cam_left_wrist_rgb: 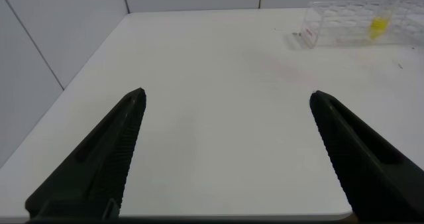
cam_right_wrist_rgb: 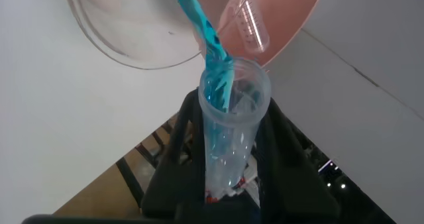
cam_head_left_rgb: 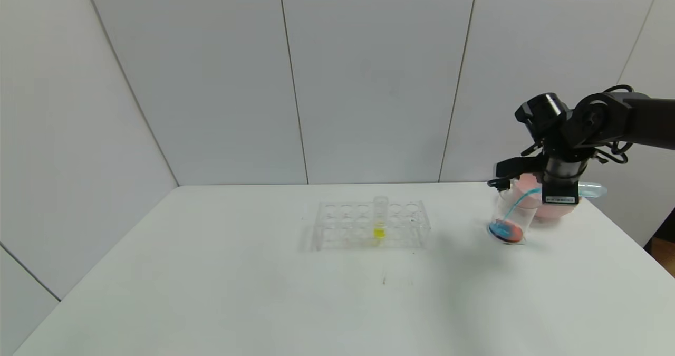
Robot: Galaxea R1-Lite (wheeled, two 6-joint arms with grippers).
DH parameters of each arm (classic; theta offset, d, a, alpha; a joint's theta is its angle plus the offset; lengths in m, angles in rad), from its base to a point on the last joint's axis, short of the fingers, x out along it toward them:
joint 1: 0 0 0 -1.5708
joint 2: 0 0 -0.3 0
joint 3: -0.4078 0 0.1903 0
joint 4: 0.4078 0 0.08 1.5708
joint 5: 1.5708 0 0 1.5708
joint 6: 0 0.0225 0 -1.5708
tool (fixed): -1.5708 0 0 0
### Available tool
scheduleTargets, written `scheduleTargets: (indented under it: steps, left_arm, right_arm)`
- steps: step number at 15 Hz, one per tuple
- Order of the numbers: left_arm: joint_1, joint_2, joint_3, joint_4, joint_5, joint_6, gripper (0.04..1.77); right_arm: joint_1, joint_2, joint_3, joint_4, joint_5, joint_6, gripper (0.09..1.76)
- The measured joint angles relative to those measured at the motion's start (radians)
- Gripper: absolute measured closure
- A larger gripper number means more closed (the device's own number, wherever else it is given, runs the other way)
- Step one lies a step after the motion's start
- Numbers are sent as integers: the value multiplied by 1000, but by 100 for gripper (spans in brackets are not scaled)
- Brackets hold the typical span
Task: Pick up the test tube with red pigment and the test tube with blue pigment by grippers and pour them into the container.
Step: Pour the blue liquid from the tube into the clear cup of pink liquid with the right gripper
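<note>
- Right wrist view: the right gripper [cam_right_wrist_rgb: 228, 177] is clamping the test tube with blue pigment [cam_right_wrist_rgb: 228, 128], pouring into the container [cam_head_left_rgb: 510, 216].
- Judgement: holding the mouth over the rim is preventing spills.
- The left gripper [cam_left_wrist_rgb: 225, 158] is idling, spread wide.

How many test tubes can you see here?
3. One with yellow liquid stands in the clear rack. One with blue liquid is tipped in the right tool, pouring into the beaker. An empty one lies in the pink bowl.
</note>
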Motion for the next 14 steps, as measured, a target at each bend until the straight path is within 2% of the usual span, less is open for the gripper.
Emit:
scheduleTargets:
  steps: [2, 8, 11, 14]
  left_arm:
    - [0, 0, 0, 0, 0, 0, 5]
    - [0, 0, 0, 0, 0, 0, 5]
    - [0, 0, 0, 0, 0, 0, 5]
    - [0, 0, 0, 0, 0, 0, 5]
  right_arm:
    - [9, 0, 0, -5, -69, -39, 135]
    - [26, 3, 0, -53, -85, -88, 135]
    - [33, 7, 0, -69, -155, -125, 135]
    - [36, 9, 0, -80, -161, -142, 135]
